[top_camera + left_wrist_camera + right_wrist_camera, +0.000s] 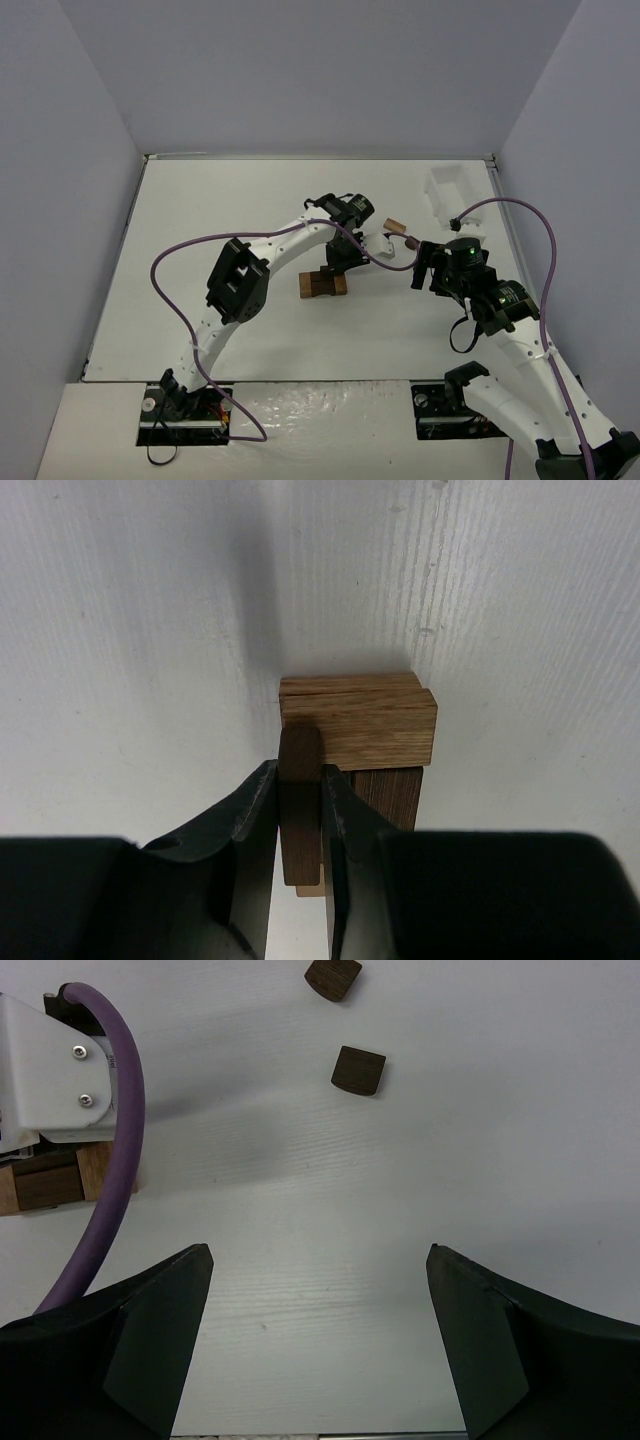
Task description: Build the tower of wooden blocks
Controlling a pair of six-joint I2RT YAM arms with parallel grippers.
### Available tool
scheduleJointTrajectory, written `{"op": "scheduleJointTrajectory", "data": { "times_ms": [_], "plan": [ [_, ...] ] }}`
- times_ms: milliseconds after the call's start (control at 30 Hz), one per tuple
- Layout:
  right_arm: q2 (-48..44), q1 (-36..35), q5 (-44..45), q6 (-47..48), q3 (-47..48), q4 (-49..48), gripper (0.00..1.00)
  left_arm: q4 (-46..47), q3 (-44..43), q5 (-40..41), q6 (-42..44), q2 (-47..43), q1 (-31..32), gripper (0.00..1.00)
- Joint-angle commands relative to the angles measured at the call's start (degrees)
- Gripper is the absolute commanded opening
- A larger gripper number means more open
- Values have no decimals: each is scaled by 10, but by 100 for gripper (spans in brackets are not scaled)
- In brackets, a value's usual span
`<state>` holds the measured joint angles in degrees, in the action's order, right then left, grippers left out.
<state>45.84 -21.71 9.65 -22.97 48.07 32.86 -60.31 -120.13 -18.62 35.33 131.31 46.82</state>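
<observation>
The wood block tower [322, 285] stands mid-table, a low stack of dark brown blocks between two light tan ones. My left gripper [336, 264] hangs right over it, shut on a slim dark brown block [298, 745]. That block is held flat between the fingertips over the stack's back edge. To the right, my right gripper [418, 262] hovers over bare table, open and holding nothing [318, 1250]. Two loose dark blocks [358, 1070] [333, 977] lie ahead of it. In the right wrist view, the tower's edge [45, 1185] shows at the far left.
A white tray [452, 195] stands at the back right near the table's edge. The left arm's purple cable [110, 1140] and white wrist housing [45, 1070] cross the right wrist view's left side. Grey walls enclose the table.
</observation>
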Motion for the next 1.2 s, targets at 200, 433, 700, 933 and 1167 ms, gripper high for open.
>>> {"op": "scheduleJointTrajectory", "data": {
  "times_ms": [200, 433, 700, 933, 1167],
  "plan": [
    [-1, 1, 14, -5, 20, -6, 86, -17, -34, 10, -5, -3, 7, 2],
    [0, 1, 15, -5, 20, -7, 86, -17, -38, 7, -12, -3, 9, 5],
    [1, 1, 13, -4, 20, -6, 86, -17, -42, 6, -16, -4, 9, 5],
    [2, 1, 12, -3, 20, -7, 86, -18, -41, 9, -18, -3, 9, 5],
    [1, 1, 12, -4, 20, -7, 86, -17, -44, 9, -19, -2, 9, 5]
  ]
}}
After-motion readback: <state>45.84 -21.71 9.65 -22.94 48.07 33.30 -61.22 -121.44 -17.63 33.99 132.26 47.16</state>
